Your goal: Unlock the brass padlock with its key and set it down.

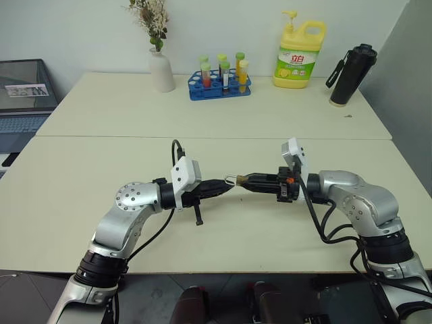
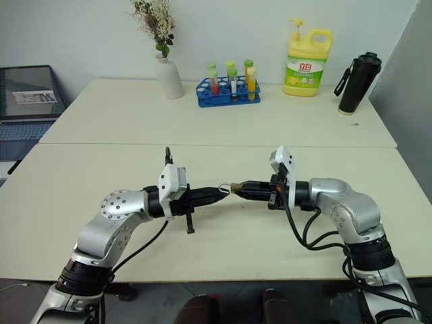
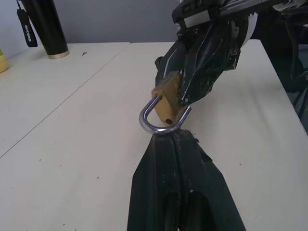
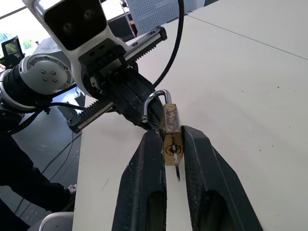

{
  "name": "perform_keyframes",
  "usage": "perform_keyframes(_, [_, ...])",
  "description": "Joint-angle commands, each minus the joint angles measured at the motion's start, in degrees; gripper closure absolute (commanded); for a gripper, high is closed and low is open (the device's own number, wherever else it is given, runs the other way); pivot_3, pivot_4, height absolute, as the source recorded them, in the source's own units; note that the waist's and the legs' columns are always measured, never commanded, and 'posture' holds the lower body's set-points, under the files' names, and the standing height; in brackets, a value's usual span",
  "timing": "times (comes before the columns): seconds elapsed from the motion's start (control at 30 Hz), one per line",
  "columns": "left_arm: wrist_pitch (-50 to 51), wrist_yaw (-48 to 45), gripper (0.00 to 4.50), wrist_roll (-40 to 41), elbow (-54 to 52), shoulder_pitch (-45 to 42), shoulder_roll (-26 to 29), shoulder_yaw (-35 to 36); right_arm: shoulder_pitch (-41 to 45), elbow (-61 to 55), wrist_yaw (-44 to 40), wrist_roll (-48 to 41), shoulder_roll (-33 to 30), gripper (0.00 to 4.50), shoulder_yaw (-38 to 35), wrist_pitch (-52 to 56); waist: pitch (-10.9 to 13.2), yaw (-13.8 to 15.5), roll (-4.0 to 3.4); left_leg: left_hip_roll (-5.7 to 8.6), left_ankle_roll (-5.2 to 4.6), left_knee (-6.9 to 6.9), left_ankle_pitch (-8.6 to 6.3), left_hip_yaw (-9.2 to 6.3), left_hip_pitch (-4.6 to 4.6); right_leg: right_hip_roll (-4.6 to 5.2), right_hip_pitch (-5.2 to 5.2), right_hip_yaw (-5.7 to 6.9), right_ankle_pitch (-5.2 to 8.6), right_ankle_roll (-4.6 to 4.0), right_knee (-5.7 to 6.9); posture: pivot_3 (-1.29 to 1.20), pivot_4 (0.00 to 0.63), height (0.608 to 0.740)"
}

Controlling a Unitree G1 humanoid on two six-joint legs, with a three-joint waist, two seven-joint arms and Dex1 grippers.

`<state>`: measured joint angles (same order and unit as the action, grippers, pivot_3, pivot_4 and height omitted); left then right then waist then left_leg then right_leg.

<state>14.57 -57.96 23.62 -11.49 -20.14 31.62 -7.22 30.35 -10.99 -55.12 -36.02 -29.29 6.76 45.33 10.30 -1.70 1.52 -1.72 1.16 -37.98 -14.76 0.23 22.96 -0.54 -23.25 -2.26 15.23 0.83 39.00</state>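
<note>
Right wrist view, brass padlock (image 4: 172,130) shackle toward left gripper (image 4: 144,111)

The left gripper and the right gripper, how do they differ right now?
The left gripper is fully shut, its tips meeting at the silver shackle; the right gripper is clamped on the brass padlock body, fingers held slightly apart by it. The left reaches from the robot's left, the right from its right. The key sits in the lock beside the right gripper's fingers. Both are black, roughly level, meeting tip to tip above the table.
</note>
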Motion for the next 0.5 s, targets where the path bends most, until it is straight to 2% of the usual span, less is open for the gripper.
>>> perform_keyframes(0.03, [2.5, 1.1, 4.5, 3.0, -5.2, -0.1, 0.2, 2.1, 0.5, -0.7, -0.9, 0.2, -0.4, 4.33, -0.2, -1.4, 0.0, 0.0, 0.0, 0.0, 0.0, 0.0, 0.0, 0.0, 0.0, 0.0, 0.0, 0.0, 0.0, 0.0, 0.0, 0.0, 0.15, 0.74])
perform_keyframes(0.23, [6.0, 2.1, 4.5, 5.3, -8.0, 0.1, 0.3, 2.9, 0.1, -0.8, -1.2, 0.6, -0.3, 4.33, -0.2, -1.4, 0.0, 0.0, 0.0, 0.0, 0.0, 0.0, 0.0, 0.0, 0.0, 0.0, 0.0, -0.01, 0.0, 0.0, 0.0, 0.0, 0.15, 0.74])
perform_keyframes(0.5, [5.0, 3.5, 4.5, 3.8, -4.8, -2.4, -1.0, 3.7, 0.4, -1.1, -1.6, 0.7, -0.2, 4.33, 0.0, -1.1, 0.0, 0.0, 0.0, 0.01, 0.0, 0.0, 0.0, 0.0, 0.0, 0.0, 0.0, 0.0, 0.01, 0.01, 0.0, 0.0, 0.15, 0.74])
